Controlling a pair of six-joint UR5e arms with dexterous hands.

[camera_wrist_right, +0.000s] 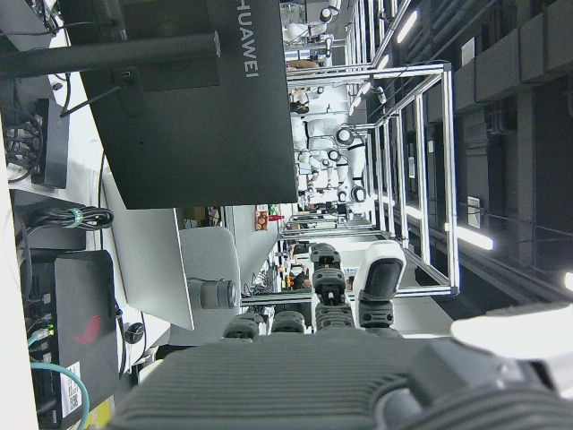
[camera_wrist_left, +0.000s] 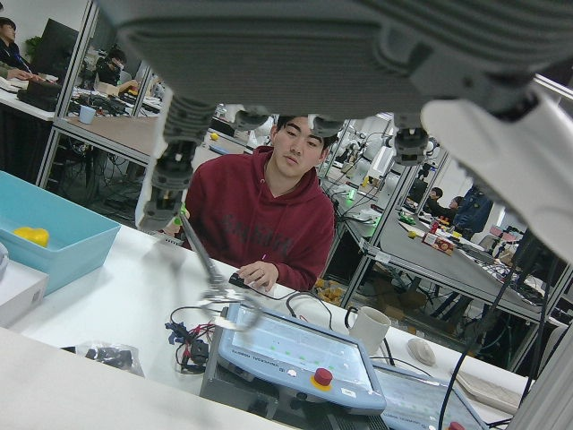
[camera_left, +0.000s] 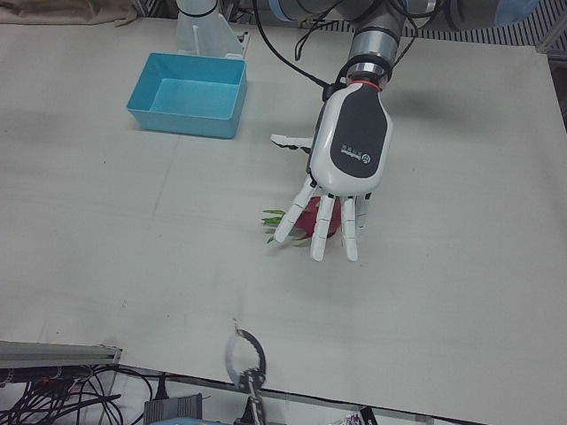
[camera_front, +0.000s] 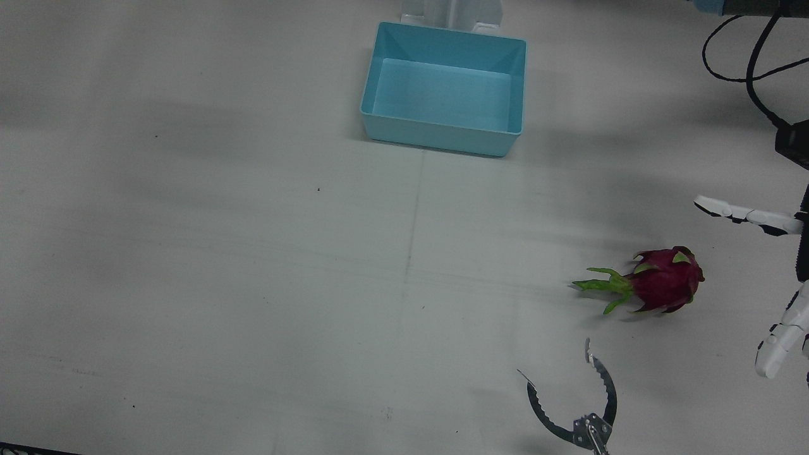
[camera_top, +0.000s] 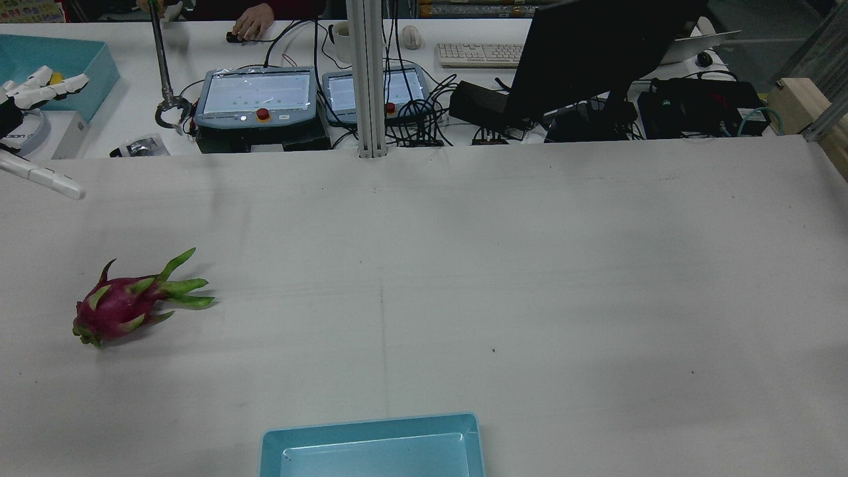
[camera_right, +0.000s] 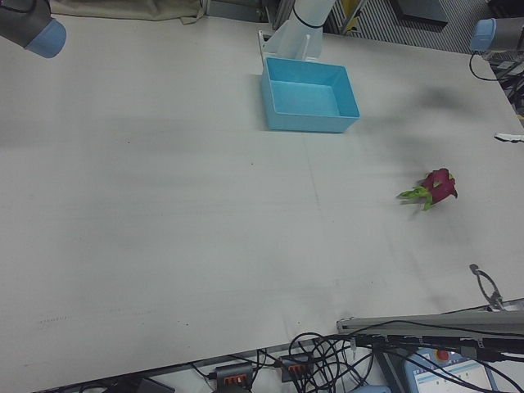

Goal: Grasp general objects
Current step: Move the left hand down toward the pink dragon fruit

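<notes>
Hovering above the dragon fruit (camera_front: 663,281), left hand (camera_left: 341,190) spread, empty.

serrated tongs (camera_front: 578,404) at table edge | person (camera_wrist_left: 269,210) seated | dark monitor (camera_top: 596,53)

"HUAWEI" on monitor back (camera_wrist_right: 197,98)

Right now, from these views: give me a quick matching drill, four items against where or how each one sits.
Items:
1. dragon fruit
2. blue bin
3. left hand
4. serrated tongs

States:
A. empty, by the arm pedestal
B. lying on its side on the table, leaves pointing toward the table's middle
C. at the operators' edge of the table, jaws apart
D. above the fruit, fingers spread, holding nothing

Pairs: 1-B, 2-A, 3-D, 4-C
</notes>
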